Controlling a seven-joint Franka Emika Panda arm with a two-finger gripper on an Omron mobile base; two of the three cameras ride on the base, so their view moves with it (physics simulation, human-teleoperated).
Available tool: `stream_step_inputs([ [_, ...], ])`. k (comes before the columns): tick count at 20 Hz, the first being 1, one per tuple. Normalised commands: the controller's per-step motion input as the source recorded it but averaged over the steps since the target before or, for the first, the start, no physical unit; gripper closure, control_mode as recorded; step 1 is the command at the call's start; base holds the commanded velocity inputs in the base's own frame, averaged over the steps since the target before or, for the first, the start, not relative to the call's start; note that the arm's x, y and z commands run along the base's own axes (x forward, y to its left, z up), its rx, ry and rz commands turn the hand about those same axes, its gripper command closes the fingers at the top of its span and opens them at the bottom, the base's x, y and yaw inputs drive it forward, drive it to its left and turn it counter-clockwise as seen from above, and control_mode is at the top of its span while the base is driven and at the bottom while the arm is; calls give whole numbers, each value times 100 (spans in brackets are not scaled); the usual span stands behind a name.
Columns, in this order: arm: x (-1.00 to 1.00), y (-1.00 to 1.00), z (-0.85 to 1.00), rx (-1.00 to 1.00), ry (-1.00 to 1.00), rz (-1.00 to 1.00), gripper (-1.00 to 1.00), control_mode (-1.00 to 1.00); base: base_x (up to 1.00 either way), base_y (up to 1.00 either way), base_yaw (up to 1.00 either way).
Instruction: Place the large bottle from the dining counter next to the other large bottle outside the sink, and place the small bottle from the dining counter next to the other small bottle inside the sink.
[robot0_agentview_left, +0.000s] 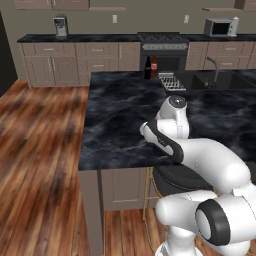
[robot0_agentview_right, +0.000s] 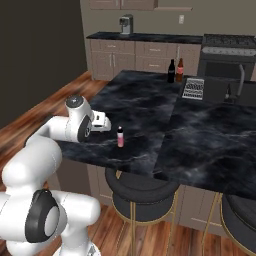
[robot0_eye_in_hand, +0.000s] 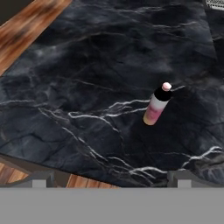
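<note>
Dining counter (robot0_agentview_right: 150, 107) edge, arm bent low, open gripper (robot0_eye_in_hand: 109, 177) toward pink bottle (robot0_eye_in_hand: 156, 105)

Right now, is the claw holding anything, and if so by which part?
Nothing is held. The claw stands open above the dining counter, short of the small pink bottle, which stands upright and untouched on the marble.

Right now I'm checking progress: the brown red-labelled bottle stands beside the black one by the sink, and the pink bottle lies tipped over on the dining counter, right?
Not quite: the pink bottle stands upright on the dining counter, as the right base view shows. The rest holds.
</note>
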Motion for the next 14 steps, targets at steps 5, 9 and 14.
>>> stream_step_inputs([
  [5,0,0,0,0,0,0,-100,100,0,0,0],
  [9,0,0,0,0,0,0,-100,100,7,0,0],
  [14,14,0,-3,2,0,0,-100,-100,0,0,0],
])
